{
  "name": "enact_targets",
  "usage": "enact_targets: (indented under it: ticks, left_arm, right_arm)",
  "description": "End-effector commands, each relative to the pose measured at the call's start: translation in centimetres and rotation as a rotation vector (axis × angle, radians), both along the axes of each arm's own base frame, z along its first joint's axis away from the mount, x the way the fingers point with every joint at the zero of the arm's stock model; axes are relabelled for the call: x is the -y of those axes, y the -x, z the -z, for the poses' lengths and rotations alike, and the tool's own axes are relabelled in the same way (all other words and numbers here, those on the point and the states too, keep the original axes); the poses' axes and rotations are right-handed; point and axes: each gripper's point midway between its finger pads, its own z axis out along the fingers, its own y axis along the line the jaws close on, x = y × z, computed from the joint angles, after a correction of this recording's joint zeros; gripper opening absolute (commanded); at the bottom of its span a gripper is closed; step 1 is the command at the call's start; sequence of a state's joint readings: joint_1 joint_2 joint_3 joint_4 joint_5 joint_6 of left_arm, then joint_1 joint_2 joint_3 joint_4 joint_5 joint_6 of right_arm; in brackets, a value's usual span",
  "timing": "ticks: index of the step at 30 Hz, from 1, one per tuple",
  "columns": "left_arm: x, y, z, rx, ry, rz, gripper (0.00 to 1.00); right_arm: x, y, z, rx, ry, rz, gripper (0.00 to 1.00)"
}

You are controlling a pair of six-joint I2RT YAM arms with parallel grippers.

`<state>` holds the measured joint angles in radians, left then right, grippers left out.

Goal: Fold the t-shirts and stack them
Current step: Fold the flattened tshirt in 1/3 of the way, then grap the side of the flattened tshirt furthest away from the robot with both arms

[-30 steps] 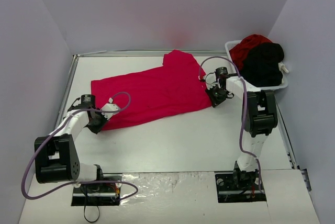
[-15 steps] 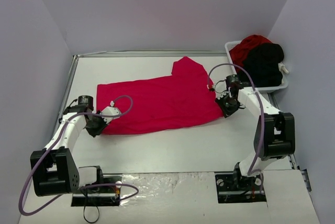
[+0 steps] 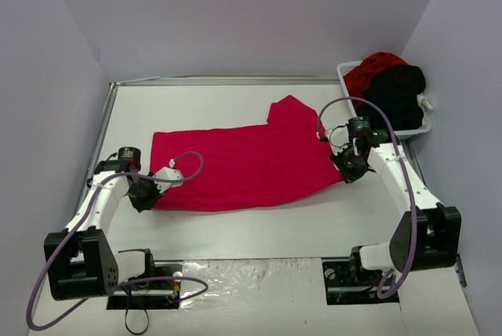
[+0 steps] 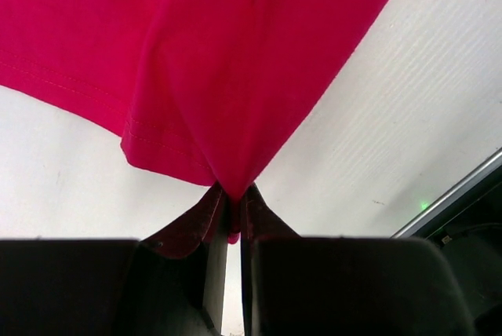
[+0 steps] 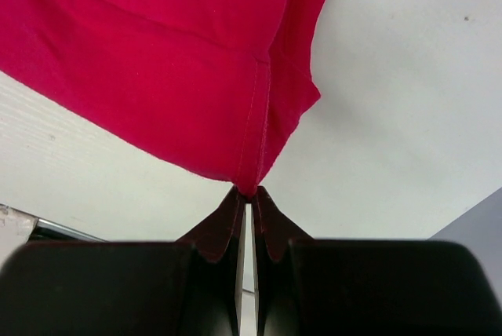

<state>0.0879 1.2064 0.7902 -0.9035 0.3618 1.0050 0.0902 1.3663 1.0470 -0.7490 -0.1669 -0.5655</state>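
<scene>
At the left we find the left gripper (image 3: 146, 197) low over the white table (image 3: 274, 222), its jaws pinched tight on the left corner of the spread red t-shirt (image 3: 243, 165). In the left wrist view we see that corner gathered to a point between the dark fingertips (image 4: 196, 222), with a stitched hem running just beside it. The shirt is spread across the middle of the table, its long side running left to right, one sleeve sticking out toward the far edge near its right end. At that right end we see the right gripper (image 3: 351, 169) clamped likewise on the near right corner of the cloth. Its wrist view shows a seam running straight down into the closed jaws. Further right, against the wall, the white basket (image 3: 390, 131) holds a second red t-shirt (image 3: 375, 65) and a black t-shirt (image 3: 396, 94), piled loosely above its rim.
</scene>
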Motion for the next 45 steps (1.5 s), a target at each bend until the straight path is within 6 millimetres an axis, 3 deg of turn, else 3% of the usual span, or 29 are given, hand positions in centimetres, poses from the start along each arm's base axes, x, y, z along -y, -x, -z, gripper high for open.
enact_targets:
  ticks: [1,2,3,4,6,8,13,16,17,18,19,20,22,23,24,25,28,29,31,34,37,38,39,40,41,45]
  left_arm:
    - [0.0,1.4,-0.2,-0.030,-0.010,0.060,0.02]
    - [0.0,1.5,-0.2,-0.033,-0.012,0.061,0.09]
    - [-0.1,1.7,-0.3,-0.035,-0.018,0.063,0.14]
    - [-0.2,1.7,-0.3,-0.035,-0.021,0.052,0.18]
    - [0.2,2.2,-1.0,-0.051,0.005,0.052,0.25]
    - [0.5,2.6,-2.1,-0.054,0.018,0.064,0.29]
    - [1.6,2.3,-5.5,-0.042,0.085,0.087,0.33]
    - [1.5,-0.8,-7.3,0.049,0.103,-0.005,0.35]
    - [1.4,-3.0,-7.9,0.111,0.109,-0.038,0.36]
    - [1.3,-4.3,-8.2,0.131,0.127,-0.131,0.38]
    - [0.8,-6.9,-8.8,0.211,0.132,-0.184,0.40]
    - [0.5,-8.2,-8.3,0.199,0.134,-0.245,0.40]
    - [-0.1,-11.1,-9.6,0.235,0.186,-0.373,0.40]
    - [-0.1,-12.9,-8.9,0.220,0.220,-0.406,0.40]
    - [-0.2,-14.7,-10.1,0.239,0.264,-0.458,0.40]
    - [-0.2,-16.0,-8.9,0.180,0.321,-0.504,0.40]
    - [-1.0,-20.0,-10.1,0.181,0.389,-0.559,0.41]
    - [-1.4,-21.0,-8.3,0.117,0.406,-0.603,0.41]
    - [-2.5,-23.9,-7.7,0.124,0.416,-0.647,0.41]
    - [-3.8,-26.5,-8.0,0.149,0.438,-0.702,0.42]
    - [-4.6,-28.3,-6.0,0.113,0.433,-0.735,0.42]
    - [-4.8,-28.6,-5.9,0.110,0.436,-0.744,0.42]
    - [-4.9,-28.8,-5.7,0.107,0.437,-0.746,0.42]
    - [-5.0,-28.9,-5.1,0.096,0.434,-0.753,0.42]
    - [-5.2,-29.1,-5.1,0.101,0.433,-0.757,0.43]
    - [-5.9,-29.0,-4.1,0.094,0.419,-0.775,0.43]
  right_arm:
    - [1.0,2.7,-0.1,-0.063,0.041,0.008,0.00]
    - [1.0,2.7,0.0,-0.063,0.038,0.007,0.00]
    - [1.0,2.8,0.0,-0.067,0.037,0.013,0.06]
    - [0.9,2.9,0.0,-0.071,0.035,0.011,0.26]
    - [0.9,2.7,-0.1,-0.067,0.036,0.006,0.30]
    - [0.8,2.2,-0.7,-0.047,0.031,0.004,0.48]
    - [0.4,-0.7,-2.9,0.026,0.015,0.001,0.54]
    - [-0.1,-2.8,-3.4,0.035,-0.003,0.000,0.52]
    - [-0.4,-4.4,-4.4,0.079,-0.016,0.004,0.52]
    - [-0.7,-5.5,-3.9,0.065,-0.029,0.008,0.52]
    - [-1.0,-6.5,-3.9,0.072,-0.044,0.014,0.52]
    - [-1.4,-8.3,-5.1,0.116,-0.061,0.012,0.52]
    - [-2.4,-10.4,-3.9,0.081,-0.105,0.004,0.53]
    - [-2.8,-11.3,-3.9,0.078,-0.123,0.002,0.53]
    - [-3.4,-13.3,-3.6,0.077,-0.150,-0.005,0.54]
    - [-3.7,-14.1,-3.2,0.066,-0.160,-0.004,0.54]
    - [-4.3,-18.0,-1.9,0.059,-0.183,-0.009,0.53]
    - [-4.5,-18.7,-1.7,0.054,-0.191,-0.012,0.53]
    - [-4.9,-21.3,-1.0,0.067,-0.219,-0.008,0.51]
    - [-5.3,-24.3,-0.3,0.097,-0.248,-0.006,0.50]
    - [-6.1,-27.5,0.1,0.129,-0.312,0.019,0.50]
    - [-6.2,-28.2,0.0,0.138,-0.339,0.027,0.50]
    - [-6.4,-28.9,1.6,0.119,-0.361,0.037,0.51]
    - [-6.6,-30.3,0.4,0.164,-0.385,0.043,0.51]
    - [-6.7,-30.9,1.4,0.156,-0.412,0.047,0.53]
    - [-7.0,-34.3,0.9,0.264,-0.476,0.074,0.57]
